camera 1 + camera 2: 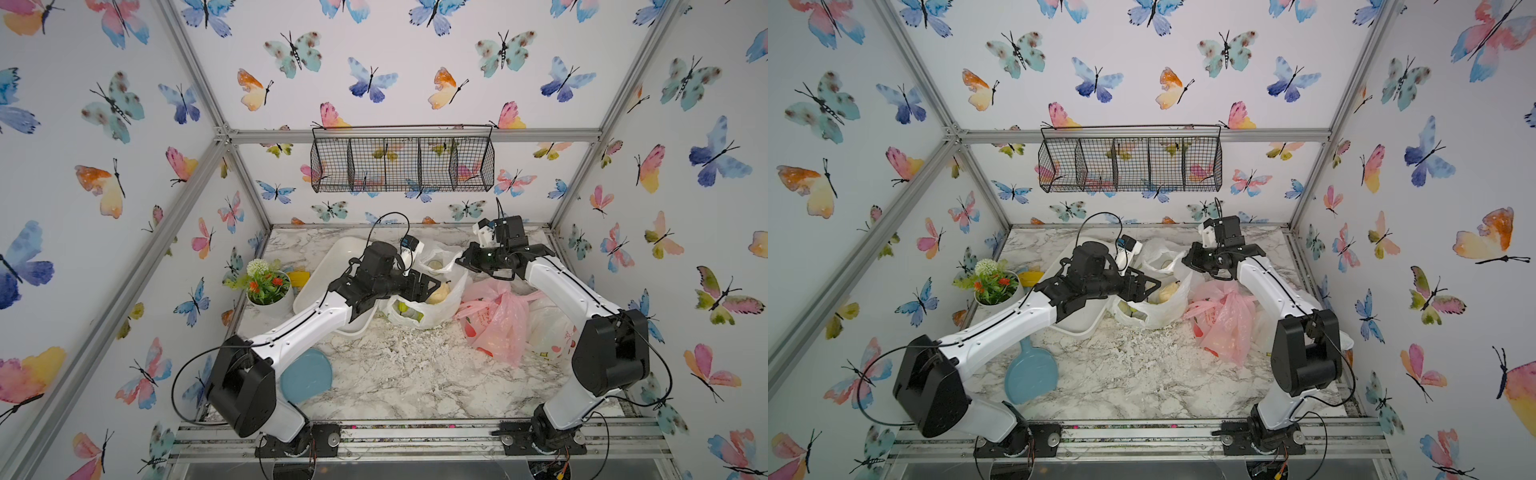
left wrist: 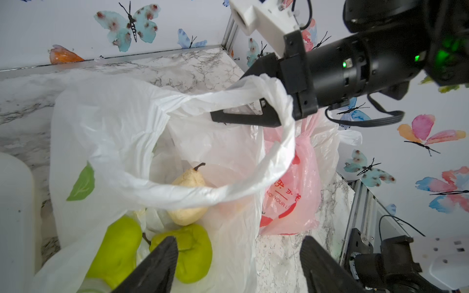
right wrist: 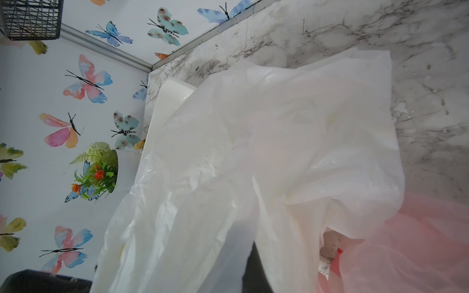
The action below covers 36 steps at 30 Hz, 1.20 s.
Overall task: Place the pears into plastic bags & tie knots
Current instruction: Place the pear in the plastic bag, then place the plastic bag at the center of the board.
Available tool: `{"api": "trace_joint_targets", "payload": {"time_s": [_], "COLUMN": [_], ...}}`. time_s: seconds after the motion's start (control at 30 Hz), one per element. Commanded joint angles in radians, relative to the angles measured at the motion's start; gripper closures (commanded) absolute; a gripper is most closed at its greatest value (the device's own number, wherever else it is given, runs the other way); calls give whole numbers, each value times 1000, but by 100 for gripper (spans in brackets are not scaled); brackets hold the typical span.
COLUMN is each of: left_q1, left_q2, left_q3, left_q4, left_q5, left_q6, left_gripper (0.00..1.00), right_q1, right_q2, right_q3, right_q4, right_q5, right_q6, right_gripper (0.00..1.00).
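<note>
A white plastic bag [image 2: 106,121] with a green leaf print stands open in mid-table. Inside lie a cream pear [image 2: 189,192] and two green pears [image 2: 195,251]. My left gripper [image 2: 238,251] hovers open over the bag's near side, one finger above a green pear and the other outside the bag. My right gripper [image 2: 228,111] is open in that bag's handle [image 2: 286,142], holding the loop up. In both top views the left gripper [image 1: 432,286] and right gripper [image 1: 461,262] flank the white bag [image 1: 1163,316]. A pink bag [image 1: 498,320] lies to the right.
A white tray [image 1: 332,266] sits under my left arm, with a flower pot [image 1: 270,291] to its left. A blue dish [image 1: 305,376] lies near the left arm's base. Another pale printed bag [image 1: 552,332] lies to the right of the pink one. A wire basket [image 1: 401,164] hangs on the back wall.
</note>
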Motion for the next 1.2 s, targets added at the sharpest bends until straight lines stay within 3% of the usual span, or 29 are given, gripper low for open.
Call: {"api": "trace_joint_targets", "payload": {"time_s": [0.0,0.2,0.37,0.63,0.73,0.8,0.83,0.93,1.07,1.17], "left_q1": [33,73,61,25,24,25,25,25,27,27], "left_q2": [-127,-277,-266,-122,-30,4,10,-7,-50,-66], "left_q3": [-74,-300,-415,-430,-409,-397,-400,-438,-465,-467], "left_q4": [-171,90,342,521,578,607,622,673,659,635], "left_q5": [-61,46,103,27,32,41,41,16,-24,-36], "left_q6": [-151,-554,-796,-839,-823,-818,-819,-813,-764,-727], "left_gripper": [21,17,10,13,27,45,59,88,98,98], "right_q1": [1,20,33,38,40,41,40,40,58,144], "right_q2": [18,31,38,24,20,15,11,-7,-57,-106], "right_q3": [6,17,37,34,33,47,61,89,97,103], "right_q4": [2,22,21,7,6,-21,-45,-118,-145,-140], "right_q5": [-6,-4,0,8,11,27,46,100,124,261], "right_q6": [2,22,28,27,26,1,-28,-132,-273,-420], "right_gripper": [98,98,98,96,93,89,86,69,50,38]}}
